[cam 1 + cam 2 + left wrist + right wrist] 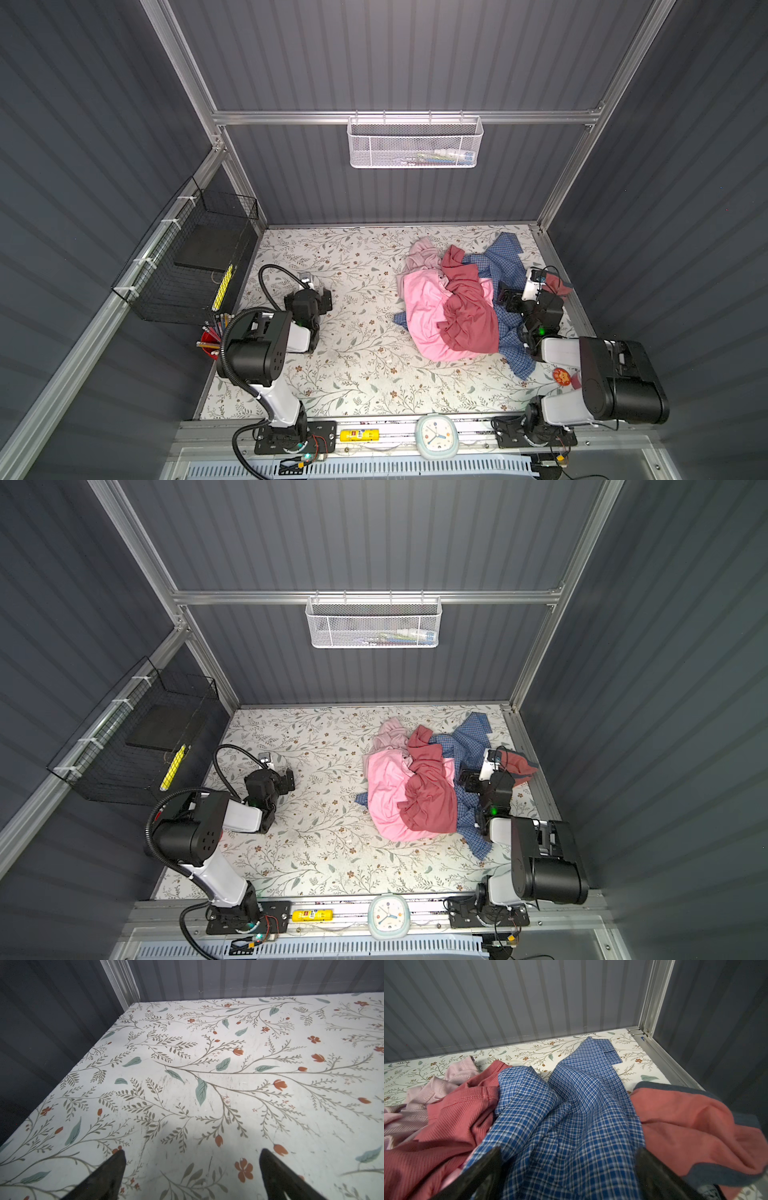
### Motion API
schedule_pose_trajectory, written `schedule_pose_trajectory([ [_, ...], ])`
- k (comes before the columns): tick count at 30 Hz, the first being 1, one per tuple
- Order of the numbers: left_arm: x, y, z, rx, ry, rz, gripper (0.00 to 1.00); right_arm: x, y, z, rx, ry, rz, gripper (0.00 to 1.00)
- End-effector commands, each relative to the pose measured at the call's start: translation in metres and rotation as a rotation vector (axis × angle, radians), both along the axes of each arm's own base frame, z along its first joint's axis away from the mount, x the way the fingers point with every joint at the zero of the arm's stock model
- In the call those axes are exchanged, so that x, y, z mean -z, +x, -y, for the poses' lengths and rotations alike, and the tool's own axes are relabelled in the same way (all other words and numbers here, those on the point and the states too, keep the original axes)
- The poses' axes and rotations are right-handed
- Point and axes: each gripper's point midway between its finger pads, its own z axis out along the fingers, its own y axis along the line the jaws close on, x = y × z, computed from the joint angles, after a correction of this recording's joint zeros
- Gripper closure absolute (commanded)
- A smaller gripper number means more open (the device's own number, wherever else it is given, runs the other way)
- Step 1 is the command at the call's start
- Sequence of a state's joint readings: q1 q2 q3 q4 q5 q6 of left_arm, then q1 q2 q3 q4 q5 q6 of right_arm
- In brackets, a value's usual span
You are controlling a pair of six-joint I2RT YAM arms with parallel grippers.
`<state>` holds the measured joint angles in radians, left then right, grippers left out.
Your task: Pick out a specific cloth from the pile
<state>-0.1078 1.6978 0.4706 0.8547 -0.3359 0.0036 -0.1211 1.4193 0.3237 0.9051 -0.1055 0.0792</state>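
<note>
Floral table (353, 374) is carrying the pile (457, 307) toward 3 o'clock in both top views. The cloth (419, 257) (pale ribbed pink) is lying at the pile's 11 o'clock edge, touching the red cloth (469, 320) and the bright pink cloth (424, 316). The left gripper (192, 1153) is hovering at 9 o'clock over bare table, jaws spread, grasping nothing. The right gripper (569, 1151) is gaping over the checked shirt (571, 1105) at the pile's 3 o'clock side, nothing clamped.
</note>
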Motion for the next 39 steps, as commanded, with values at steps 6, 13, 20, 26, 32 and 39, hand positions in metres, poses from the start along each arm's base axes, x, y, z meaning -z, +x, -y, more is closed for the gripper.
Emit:
schedule_pose_trajectory([
  [6, -0.073, -0.004, -0.002, -0.103, -0.161, -0.095, 0.00, -0.092, 0.017, 0.010, -0.003, 0.148, 0.005, 0.01],
  [13, -0.080, -0.010, 0.012, -0.083, -0.271, -0.063, 0.00, -0.161, 0.023, -0.059, -0.261, 0.063, -0.017, 0.08],
  [20, -0.061, -0.008, 0.022, -0.112, -0.330, -0.098, 0.00, -0.163, 0.024, -0.158, -0.389, -0.277, -0.268, 0.10],
  [26, -0.048, -0.026, 0.008, -0.240, -0.370, -0.098, 0.00, -0.116, 0.021, -0.235, -0.457, -0.611, -0.482, 0.19],
  [32, -0.041, -0.036, -0.003, -0.297, -0.312, -0.149, 0.00, -0.071, -0.004, -0.328, -0.675, -0.811, -0.555, 0.26],
  [39, -0.042, -0.041, -0.007, -0.311, -0.298, -0.153, 0.00, -0.007, -0.014, -0.379, -0.768, -0.927, -0.668, 0.39],
])
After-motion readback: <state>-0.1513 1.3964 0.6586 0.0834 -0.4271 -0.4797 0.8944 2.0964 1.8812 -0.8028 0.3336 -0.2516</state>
